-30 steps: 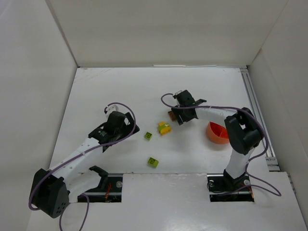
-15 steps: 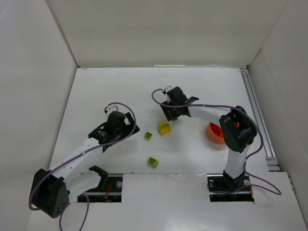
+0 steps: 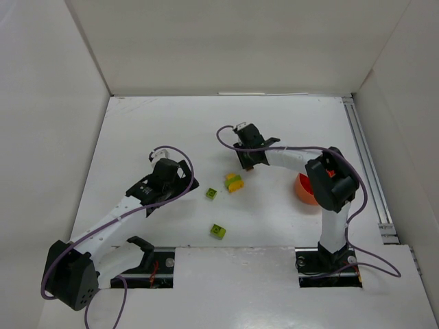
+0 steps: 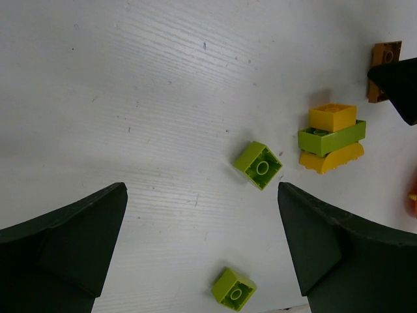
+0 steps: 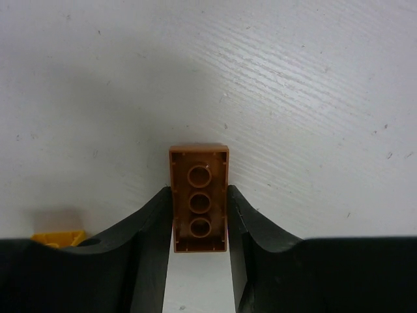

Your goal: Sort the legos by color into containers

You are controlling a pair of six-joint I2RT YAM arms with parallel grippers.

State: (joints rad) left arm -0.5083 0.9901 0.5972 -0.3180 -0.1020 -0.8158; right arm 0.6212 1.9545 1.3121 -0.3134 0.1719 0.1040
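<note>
Brown brick (image 5: 199,195) sits between the fingers of the right claw (image 5: 199,225), which is pinched narrow against its two long sides. It is a long rectangle turned underside up, with three round tubes in a row inside a thin rim. Whether it rests on the table (image 3: 171,130) or hangs just above it cannot be told. It is near the middle of the table, just beyond a small stack (image 4: 331,138) made of a yellow block, a green plate and a yellow curved piece. The orange bowl (image 3: 302,190) stands to the right, partly hidden by the right arm. The left claw (image 4: 201,195) is spread wide with nothing in it. In its wrist view a lime brick (image 4: 258,165) lies underside up with one tube showing, beside the stack but apart from it. A second lime brick (image 4: 233,289) lies nearer the arm bases.
</note>
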